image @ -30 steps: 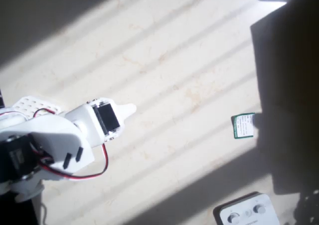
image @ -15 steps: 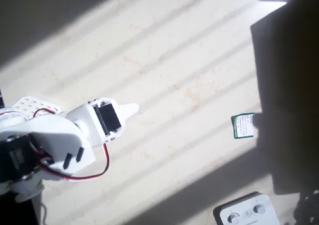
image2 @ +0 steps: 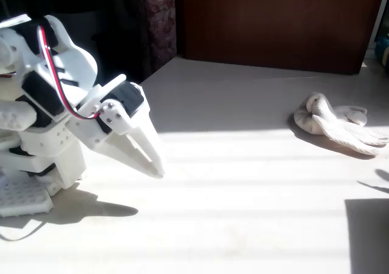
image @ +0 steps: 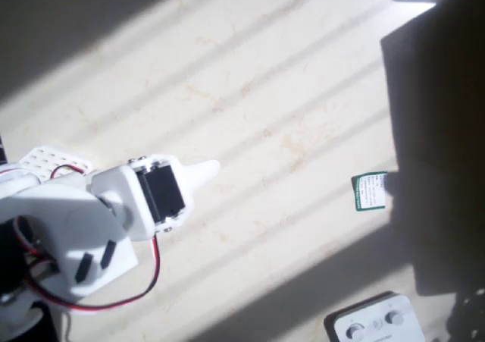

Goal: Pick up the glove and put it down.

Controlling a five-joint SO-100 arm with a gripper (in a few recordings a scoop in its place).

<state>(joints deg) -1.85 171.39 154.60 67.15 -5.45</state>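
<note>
The glove (image2: 337, 125), cream and soft with plump fingers, lies crumpled on the pale table at the far right of the fixed view, half in shadow. My white gripper (image2: 156, 167) hangs far to its left, close to the arm's base, its fingers pressed together and slanting down toward the table, holding nothing. In the overhead view the gripper (image: 208, 169) shows as a white tip pointing right from the lower left, over sunlit table.
A small green-and-white card (image: 369, 191) lies at the right of the overhead view, beside a large dark shape (image: 439, 114). A white box with round knobs (image: 375, 323) sits at the bottom right. A dark wooden panel (image2: 273, 19) stands behind the table.
The gripper tip has slid a little to the right, and the arm's upper body has shifted down in the overhead view. The card and the box have not moved.
</note>
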